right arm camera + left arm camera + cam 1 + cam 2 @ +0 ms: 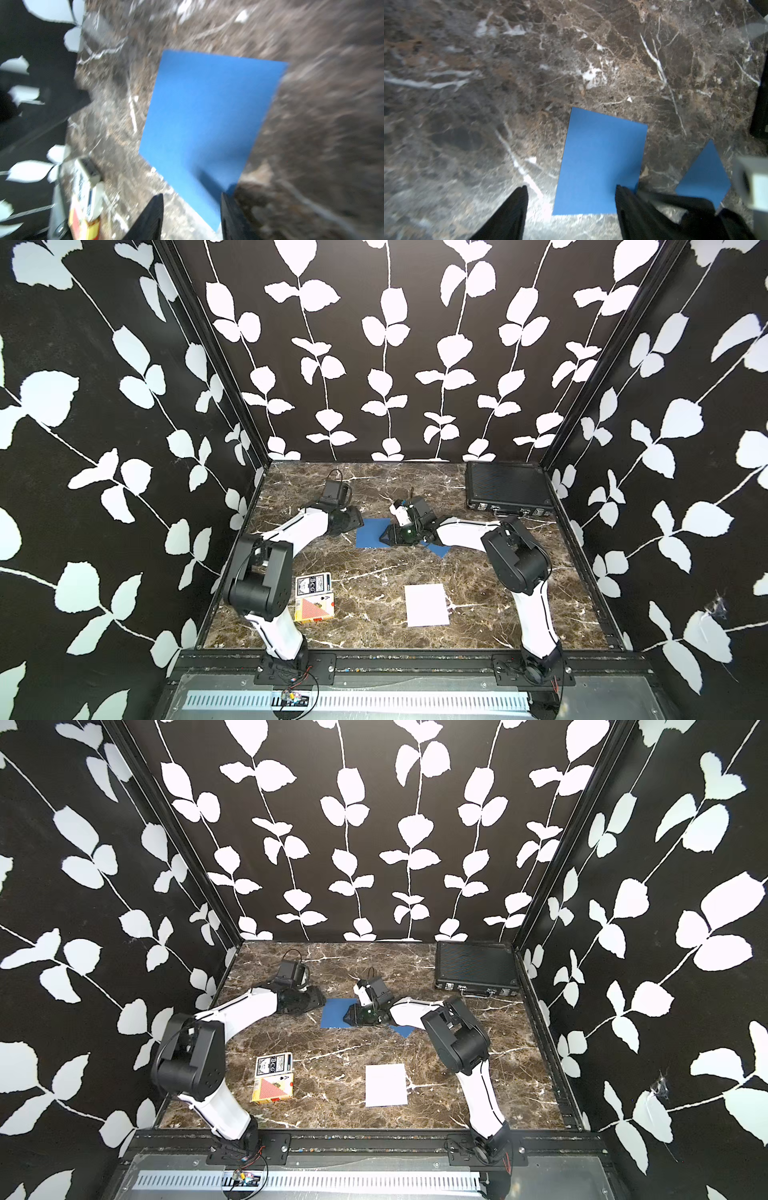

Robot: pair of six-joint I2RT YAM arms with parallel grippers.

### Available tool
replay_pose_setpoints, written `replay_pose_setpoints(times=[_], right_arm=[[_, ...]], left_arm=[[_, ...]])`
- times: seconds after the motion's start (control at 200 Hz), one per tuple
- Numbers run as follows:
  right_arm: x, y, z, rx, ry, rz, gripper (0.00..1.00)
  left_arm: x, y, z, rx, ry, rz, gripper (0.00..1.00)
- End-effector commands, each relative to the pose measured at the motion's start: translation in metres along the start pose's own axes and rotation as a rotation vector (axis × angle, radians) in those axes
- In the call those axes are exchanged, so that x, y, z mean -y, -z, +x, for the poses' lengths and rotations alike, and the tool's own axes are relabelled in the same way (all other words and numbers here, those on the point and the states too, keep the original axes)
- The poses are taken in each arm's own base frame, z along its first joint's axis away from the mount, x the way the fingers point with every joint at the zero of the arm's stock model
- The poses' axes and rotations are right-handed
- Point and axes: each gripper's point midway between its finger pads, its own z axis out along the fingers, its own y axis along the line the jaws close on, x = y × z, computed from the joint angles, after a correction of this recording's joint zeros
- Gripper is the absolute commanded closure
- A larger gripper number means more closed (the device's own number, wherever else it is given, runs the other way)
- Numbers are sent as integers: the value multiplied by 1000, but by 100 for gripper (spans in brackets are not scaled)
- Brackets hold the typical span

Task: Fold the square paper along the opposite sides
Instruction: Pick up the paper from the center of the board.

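Note:
The square paper (pixel 370 535) is blue and lies flat on the marble table (pixel 374 572), towards the back middle. My right gripper (pixel 384 537) sits low over it and hides part of its right edge. A blue corner (pixel 441 549) shows on the near side of the right arm. In the left wrist view a blue rectangle (pixel 600 162) and a separate blue piece (pixel 704 176) have marble between them. My left gripper (pixel 571 189) is open at the paper's left edge. The right wrist view is blurred; the right gripper (pixel 191 197) is open, with the paper (pixel 207 114) just beyond one fingertip (pixel 226 199).
A white sheet (pixel 427 605) lies near the front, right of middle. Two card boxes (pixel 313 597) sit front left beside the left arm's elbow. A black case (pixel 507 489) fills the back right corner. Patterned walls enclose three sides.

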Motion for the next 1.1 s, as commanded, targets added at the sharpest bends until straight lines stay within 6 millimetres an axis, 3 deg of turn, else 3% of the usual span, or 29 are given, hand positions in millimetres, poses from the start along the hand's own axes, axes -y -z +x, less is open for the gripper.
replay_pose_setpoints(times=[0.0,0.19,0.325,0.64,0.875,1.095], right_arm=[[-12,12,2,-57,-9,-64,50],[-4,36,-31,14,-45,-39,47],[5,40,-37,25,-88,-15,47],[16,29,-24,17,-113,-3,48],[19,14,-11,-13,-92,15,49],[19,1,-6,-35,-77,15,50]], left_arm=[[10,-2,-9,-20,-12,21,29],[10,-21,-12,-137,-116,-22,23],[8,-32,-9,-238,-159,-9,20],[14,-45,27,-397,-156,115,10],[24,-50,45,-469,-98,219,10],[15,-51,55,-502,-92,192,10]])
